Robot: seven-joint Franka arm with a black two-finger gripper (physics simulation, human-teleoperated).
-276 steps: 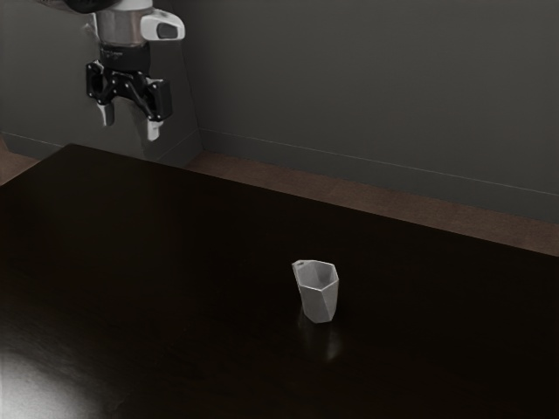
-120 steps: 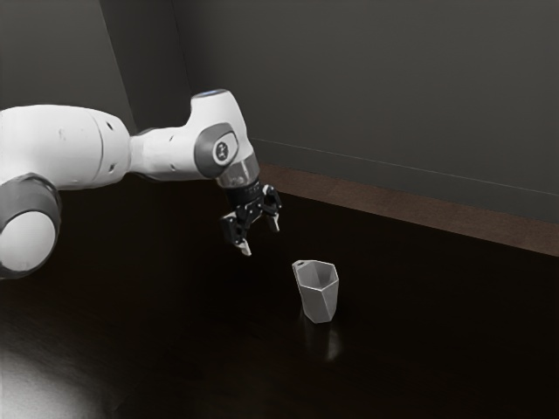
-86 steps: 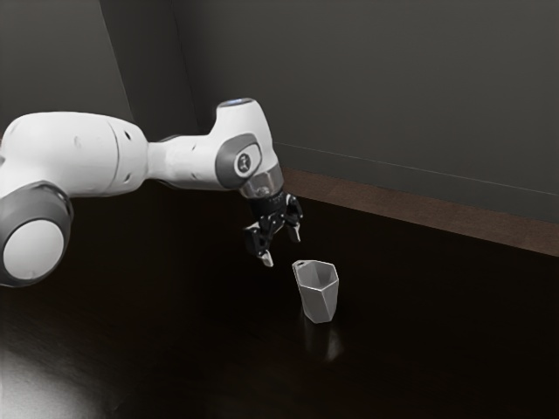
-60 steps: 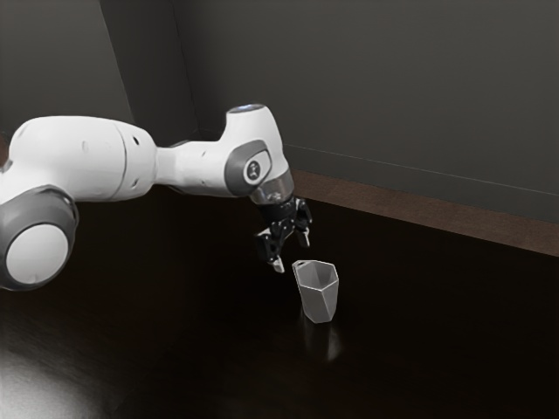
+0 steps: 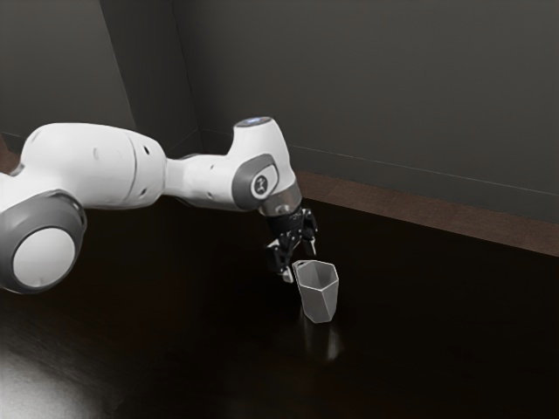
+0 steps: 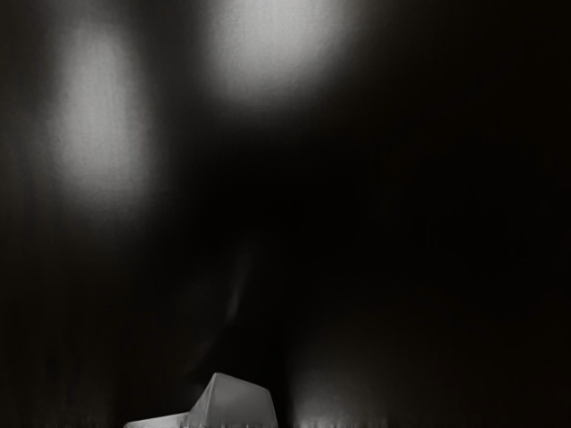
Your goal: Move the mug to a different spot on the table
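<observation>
My claw [image 5: 292, 258], open and empty, hangs just beside the rim of the grey mug [image 5: 317, 293] standing upright on the dark bench [image 5: 419, 349], where a clean grasp means straddling one wall squarely before closing.

Dim overall; dark glossy table [image 5: 437, 349] shows pale glare patches, faint reflection under mug [image 5: 316, 290].

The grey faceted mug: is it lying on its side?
No, the grey faceted mug stands upright on the dark table, opening facing up.
</observation>
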